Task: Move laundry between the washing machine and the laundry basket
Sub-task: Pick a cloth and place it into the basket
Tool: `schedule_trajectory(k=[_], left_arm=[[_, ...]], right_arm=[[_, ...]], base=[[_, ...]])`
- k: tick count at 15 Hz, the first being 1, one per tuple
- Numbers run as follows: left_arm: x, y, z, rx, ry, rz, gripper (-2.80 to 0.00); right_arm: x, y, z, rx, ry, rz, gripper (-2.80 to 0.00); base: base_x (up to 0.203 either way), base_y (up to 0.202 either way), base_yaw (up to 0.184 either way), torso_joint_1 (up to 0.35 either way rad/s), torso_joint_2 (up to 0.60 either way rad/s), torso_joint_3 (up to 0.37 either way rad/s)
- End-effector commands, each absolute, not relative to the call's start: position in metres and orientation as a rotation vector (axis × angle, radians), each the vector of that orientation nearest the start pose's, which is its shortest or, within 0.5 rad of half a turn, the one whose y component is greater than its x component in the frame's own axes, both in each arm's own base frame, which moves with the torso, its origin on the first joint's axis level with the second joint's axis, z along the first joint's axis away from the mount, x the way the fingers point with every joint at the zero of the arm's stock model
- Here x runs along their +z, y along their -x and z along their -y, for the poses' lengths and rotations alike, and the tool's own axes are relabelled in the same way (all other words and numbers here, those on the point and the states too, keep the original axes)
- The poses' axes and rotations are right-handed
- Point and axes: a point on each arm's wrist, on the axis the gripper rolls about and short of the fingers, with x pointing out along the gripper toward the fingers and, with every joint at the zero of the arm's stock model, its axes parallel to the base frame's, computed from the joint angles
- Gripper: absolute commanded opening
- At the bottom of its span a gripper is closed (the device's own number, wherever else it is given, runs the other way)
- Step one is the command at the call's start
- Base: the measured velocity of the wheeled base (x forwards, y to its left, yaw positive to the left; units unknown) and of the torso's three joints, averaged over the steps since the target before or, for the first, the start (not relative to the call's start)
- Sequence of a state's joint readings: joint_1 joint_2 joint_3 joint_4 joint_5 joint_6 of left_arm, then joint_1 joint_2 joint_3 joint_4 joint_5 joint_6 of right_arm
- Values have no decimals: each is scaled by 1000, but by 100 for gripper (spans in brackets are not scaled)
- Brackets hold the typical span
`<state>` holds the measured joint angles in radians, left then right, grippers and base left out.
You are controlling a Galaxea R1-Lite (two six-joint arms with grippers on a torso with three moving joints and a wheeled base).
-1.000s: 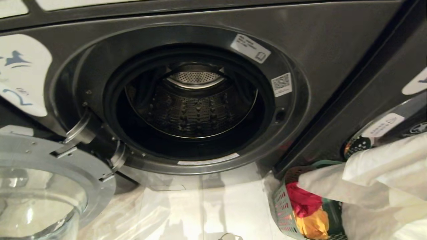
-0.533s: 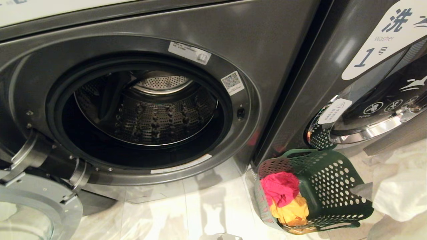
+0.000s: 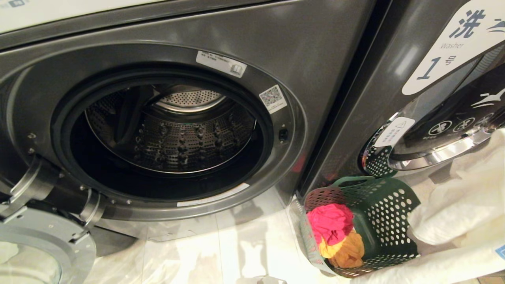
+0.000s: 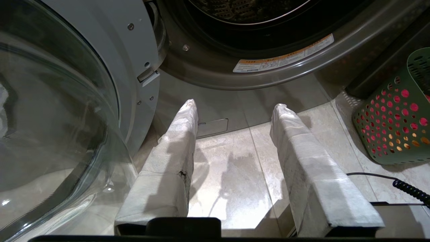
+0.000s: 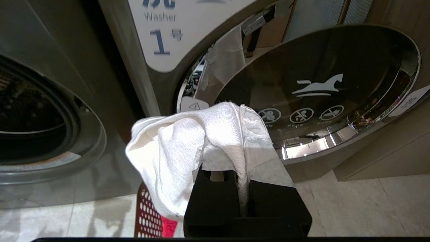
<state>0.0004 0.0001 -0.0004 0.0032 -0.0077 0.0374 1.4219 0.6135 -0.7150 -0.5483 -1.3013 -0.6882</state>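
Observation:
The washing machine (image 3: 276, 35) stands with its door (image 3: 35, 244) swung open at lower left and its drum (image 3: 169, 130) showing no laundry. To its right on the floor sits the green laundry basket (image 3: 390, 213), holding a red garment (image 3: 329, 221) over a yellow-orange piece (image 3: 347, 248). My right gripper (image 5: 240, 148) is shut on a white garment (image 5: 168, 151), held up above the basket's (image 5: 147, 211) right side. White fabric (image 3: 461, 205) hides that gripper in the head view. My left gripper (image 4: 235, 106) hangs open and empty low by the open door (image 4: 50, 117).
The like machine numbered 1 (image 3: 434, 51) stands right of the basket with its glass door (image 5: 319, 90) shut. Pale floor tiles (image 3: 244, 244) stretch in front of both machines. A black coiled cable (image 4: 410, 190) lies on the floor near the basket (image 4: 393, 127).
The whole head view has swung right, so the camera moved. Since half a second ago the white fabric at the right edge has been lowered and come up against the basket's right side.

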Motion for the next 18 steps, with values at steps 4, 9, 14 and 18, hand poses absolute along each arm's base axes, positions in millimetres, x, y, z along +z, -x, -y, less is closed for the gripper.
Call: schedule_trajectory(k=[4, 9, 14, 18], left_arm=[[75, 23, 0, -6, -37, -3, -280], [75, 23, 0, -6, -37, -3, -280], [75, 23, 0, -6, -37, -3, -280], [76, 23, 0, -6, -37, -1, -280]], right_arm=[[389, -22, -2, 67, -13, 183, -280], [405, -24, -16, 74, 3, 181, -280], [403, -27, -34, 85, -28, 169, -280], [386, -32, -67, 102, -57, 135, -280]], base=[[0, 0, 0, 0, 0, 0], [0, 0, 0, 0, 0, 0], [0, 0, 0, 0, 0, 0], [0, 0, 0, 0, 0, 0]])
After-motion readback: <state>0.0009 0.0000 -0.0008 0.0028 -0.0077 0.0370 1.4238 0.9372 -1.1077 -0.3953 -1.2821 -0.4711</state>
